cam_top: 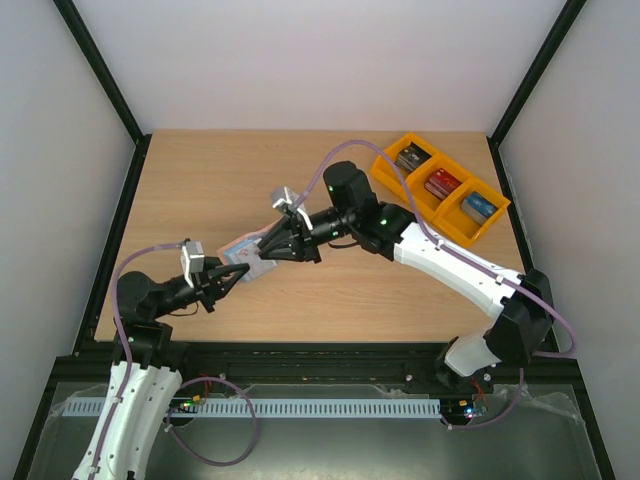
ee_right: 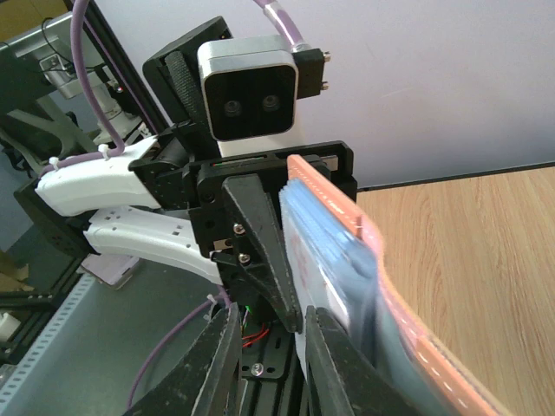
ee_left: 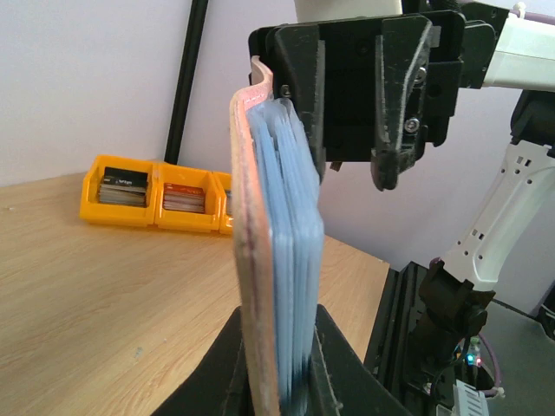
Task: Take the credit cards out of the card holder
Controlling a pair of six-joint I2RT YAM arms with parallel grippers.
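Observation:
My left gripper [cam_top: 238, 272] is shut on the card holder [cam_top: 246, 250] and holds it on edge above the table. In the left wrist view the holder [ee_left: 277, 217] stands between my fingers [ee_left: 338, 373], pinkish-tan outside to the left, light blue pockets to the right. My right gripper [cam_top: 268, 248] is open at the holder's far end; it shows there [ee_left: 351, 169] with one finger against the blue side. In the right wrist view a whitish card with reddish marks [ee_right: 314, 260] lies on the blue inside, its lower edge by my right gripper [ee_right: 273, 347]. The second card is hidden.
Three joined orange bins [cam_top: 440, 185] with dark, red and blue boxes stand at the back right, also in the left wrist view [ee_left: 147, 191]. The left arm's finger [ee_right: 260, 251] and wrist camera [ee_right: 251, 91] sit close in front of my right gripper. Black frame posts edge the table.

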